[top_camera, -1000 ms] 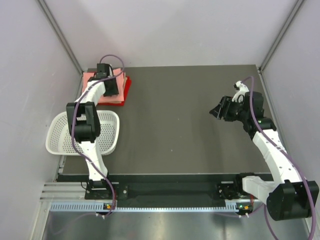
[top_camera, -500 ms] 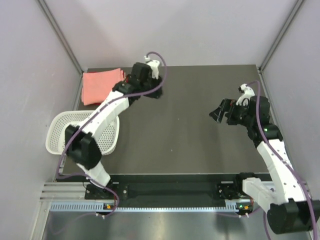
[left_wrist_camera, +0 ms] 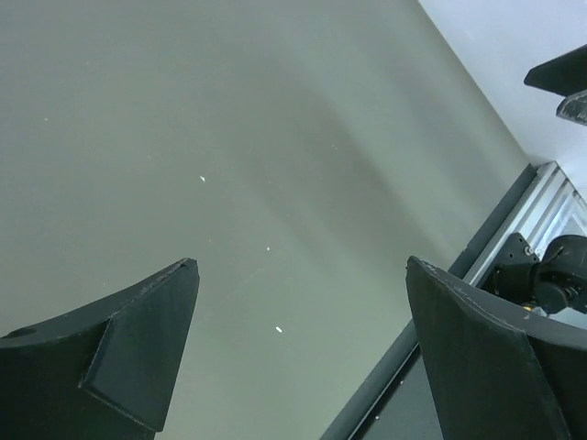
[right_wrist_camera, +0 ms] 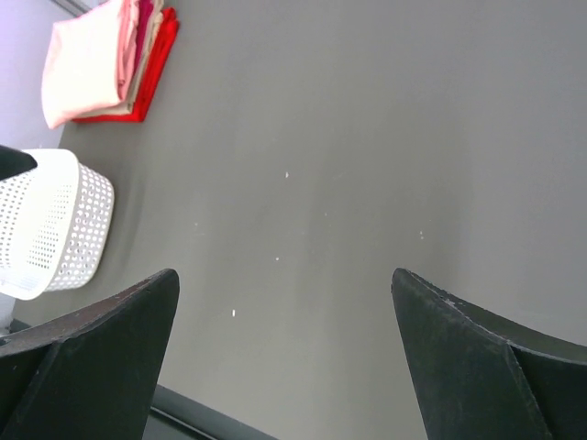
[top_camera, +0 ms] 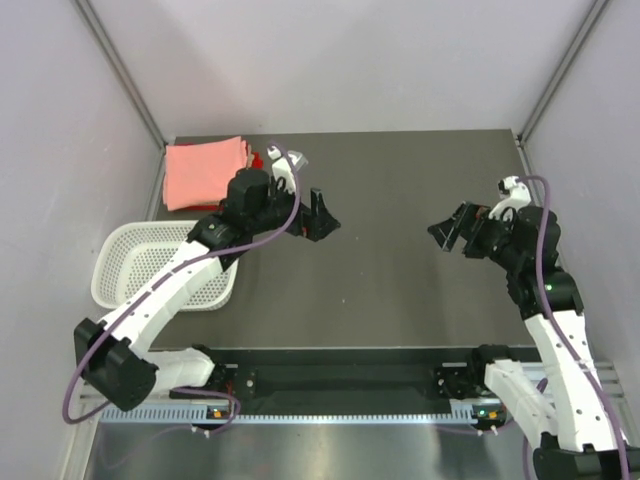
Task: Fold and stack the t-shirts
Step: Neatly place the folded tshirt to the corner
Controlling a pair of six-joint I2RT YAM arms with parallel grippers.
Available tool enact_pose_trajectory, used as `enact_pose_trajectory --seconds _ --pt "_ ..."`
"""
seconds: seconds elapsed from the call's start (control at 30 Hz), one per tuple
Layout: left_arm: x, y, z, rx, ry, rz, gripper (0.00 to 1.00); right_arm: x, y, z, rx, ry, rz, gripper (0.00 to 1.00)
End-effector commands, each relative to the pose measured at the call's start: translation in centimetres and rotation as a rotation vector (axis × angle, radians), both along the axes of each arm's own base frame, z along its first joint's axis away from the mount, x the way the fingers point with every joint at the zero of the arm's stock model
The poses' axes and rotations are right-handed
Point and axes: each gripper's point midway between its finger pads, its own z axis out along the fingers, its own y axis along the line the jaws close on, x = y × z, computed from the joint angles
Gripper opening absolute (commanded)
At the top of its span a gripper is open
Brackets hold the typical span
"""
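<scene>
At far left, stacked t-shirts (top_camera: 205,172) beside basket (top_camera: 128,262), left pincer (top_camera: 322,216), right pincer (top_camera: 450,228) both agape

A white perforated plastic basket (top_camera: 108,268) is sitting upright at the left side of the dark grey table (top_camera: 400,180), its opening facing up and its outer rim hanging out past the tabletop's left edge. In the right wrist view the same basket (right_wrist_camera: 57,220) is showing at the left border, its wall of small holes catching the light. Pale lilac walls (top_camera: 350,60) are closing in the table on three sides, with slanting metal posts (top_camera: 118,72) rising at the far corners. A white toothed strip (top_camera: 340,412) is running along the near edge, just in front of a black bar (top_camera: 340,378)
</scene>
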Motion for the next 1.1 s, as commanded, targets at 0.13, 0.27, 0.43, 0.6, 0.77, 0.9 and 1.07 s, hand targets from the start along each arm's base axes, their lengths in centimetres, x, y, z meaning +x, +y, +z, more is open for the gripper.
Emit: enact_pose_trajectory --seconds 0.13,0.27,0.43,0.6,0.77,0.9,1.07 --pt "-1.2 1.3 3.7 -0.092 -0.133 0.032 0.99 -1.2 -0.4 3.0 0.017 -0.111 -0.027 1.0" --pt "-1.6 1.5 4.1 -0.115 -0.144 0.037 0.99 -1.3 -0.4 2.5 0.017 -0.096 -0.024 1.0" --pt "-2.3 1.1 4.8 -0.149 -0.143 0.006 0.99 -1.6 -0.5 1.9 0.012 -0.091 -0.031 1.0" --pt "-2.5 1.1 5.0 -0.157 -0.144 0.003 0.99 -1.8 -0.5 1.8 0.01 -0.092 -0.028 1.0" --pt "-2.8 0.9 4.8 -0.17 -0.136 -0.013 0.99 -1.8 -0.5 1.9 0.006 -0.097 -0.027 1.0" --pt "-2.8 0.9 4.9 -0.175 -0.134 -0.011 0.99 -1.9 -0.5 2.0 0.008 -0.101 -0.022 1.0" --pt "-2.9 1.0 5.0 -0.175 -0.136 -0.007 0.99 -2.0 -0.4 2.5 0.016 -0.122 -0.02 1.0"
